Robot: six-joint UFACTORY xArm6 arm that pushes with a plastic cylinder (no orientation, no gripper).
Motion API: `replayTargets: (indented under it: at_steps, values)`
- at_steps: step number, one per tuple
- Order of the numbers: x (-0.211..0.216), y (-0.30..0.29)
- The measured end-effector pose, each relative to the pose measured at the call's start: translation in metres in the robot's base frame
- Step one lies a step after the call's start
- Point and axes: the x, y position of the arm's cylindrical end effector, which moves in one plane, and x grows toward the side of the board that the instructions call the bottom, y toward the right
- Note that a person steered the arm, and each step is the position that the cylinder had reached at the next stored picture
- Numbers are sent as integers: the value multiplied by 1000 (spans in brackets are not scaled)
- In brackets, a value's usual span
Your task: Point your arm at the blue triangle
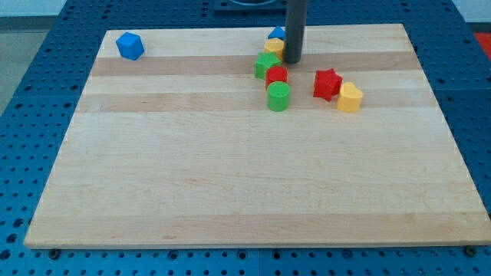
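Nearest part of the wooden bench (245, 192) was bare board, w/ blue pegboard (31, 92) around it on all sides.

Going back, upper centre of frame: green cylinder (278, 97) sat lowest in a tight column, touching a red block (277, 75) just above it (shape unclear). Above-left of that, a green block (265, 64), star-shaped. To the right of the column, apart from it, a red star-like block (327, 83) touched a yellow block (350, 98) at its lower right.

Further back, a yellow block (274, 47) lay partly hidden behind the rod, and the blue triangle (277, 34) sat right behind that, near the bench's top edge, top centre of frame; only its left part showed.

My tip (292, 60) was down on the bench just right of the yellow block, near the blue triangle, w/ the rod rising out of the frame's top. No hand on this arm, so no open/closed state to give.

Far upper left, well apart from the rest: a blue cube.
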Motion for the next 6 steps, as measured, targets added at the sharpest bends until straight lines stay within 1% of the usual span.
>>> replayTargets:
  at_steps: [1,3,4,5,6]
  values:
    - [0,-6]
    - [0,48]
    - [-19,69]
    - [-43,76]
    - [-49,60]
